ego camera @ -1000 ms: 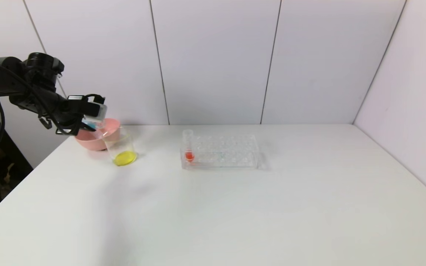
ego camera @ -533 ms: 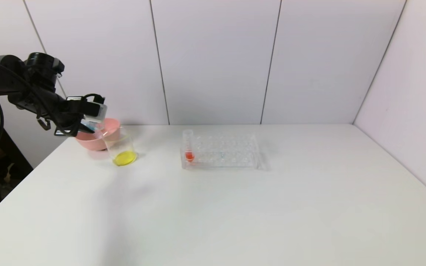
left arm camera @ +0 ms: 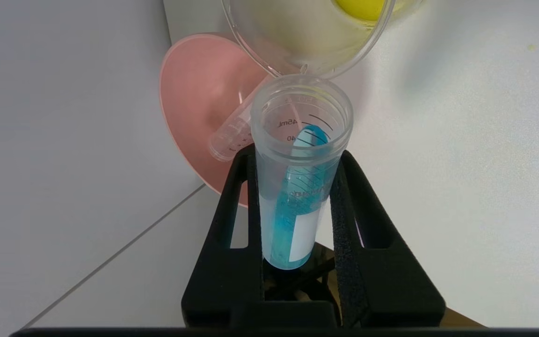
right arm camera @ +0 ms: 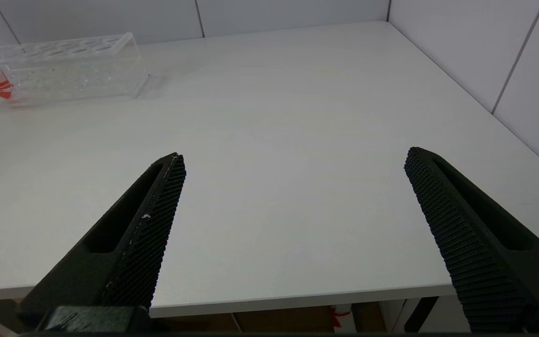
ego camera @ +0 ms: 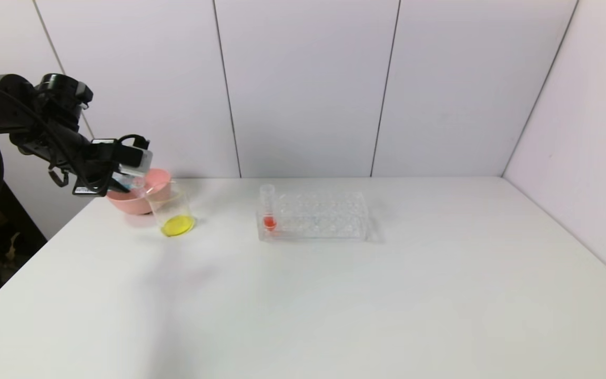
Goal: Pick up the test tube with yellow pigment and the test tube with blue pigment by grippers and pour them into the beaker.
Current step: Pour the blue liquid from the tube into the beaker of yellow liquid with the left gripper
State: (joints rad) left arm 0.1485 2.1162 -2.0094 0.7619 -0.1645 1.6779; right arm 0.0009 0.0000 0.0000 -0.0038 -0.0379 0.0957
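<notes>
My left gripper (ego camera: 124, 181) is shut on the test tube with blue pigment (left arm camera: 297, 178) and holds it tipped, mouth toward the beaker (ego camera: 171, 213). Blue liquid lies along the tube's wall up toward its mouth. In the left wrist view the tube's mouth sits just at the beaker's rim (left arm camera: 367, 42). The beaker has yellow liquid (ego camera: 177, 225) in its bottom. No tube with yellow liquid shows; an empty clear tube (left arm camera: 229, 135) lies in the pink bowl (left arm camera: 190, 93). My right gripper (right arm camera: 294, 154) is open and empty over the table's near edge, out of the head view.
The pink bowl (ego camera: 129, 202) stands just behind and left of the beaker, near the table's left edge. A clear tube rack (ego camera: 313, 216) at mid-table holds a red-liquid tube (ego camera: 268, 208) at its left end. The wall is close behind.
My left gripper with the blue tube has shifted slightly to the left. The beaker, bowl and rack have not moved.
</notes>
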